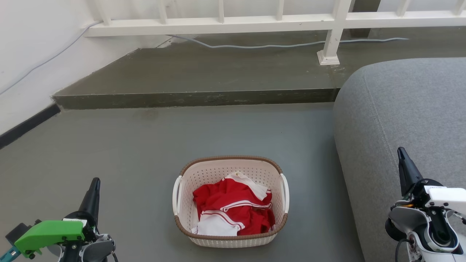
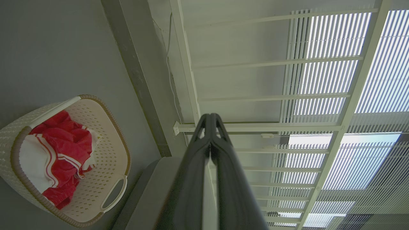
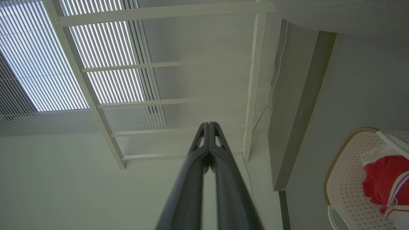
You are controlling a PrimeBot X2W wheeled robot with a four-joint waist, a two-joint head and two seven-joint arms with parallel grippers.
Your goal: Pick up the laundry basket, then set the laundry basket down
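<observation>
The laundry basket [image 1: 255, 171] is cream-white and perforated, with a brown woven-look rim and white side handles. It stands on the grey floor at centre front, holding red and white clothes [image 1: 233, 209]. My left gripper [image 1: 94, 191] is at the lower left, well to the left of the basket, its fingers pressed together on nothing. My right gripper [image 1: 402, 156] is at the lower right, in front of the sofa, also shut and empty. The basket [image 2: 108, 150] lies at the lower left of the left wrist view beside the shut gripper [image 2: 210, 119]. In the right wrist view the basket [image 3: 348, 172] is at the lower right, and the gripper [image 3: 209, 127] is shut.
A grey sofa [image 1: 407, 116] fills the right side, close to the basket's right handle. Behind the basket a raised dark step [image 1: 196, 96] runs across, with a white railing [image 1: 218, 23] and a cable [image 1: 255, 45] on it. A white wall [image 1: 29, 51] stands at the left.
</observation>
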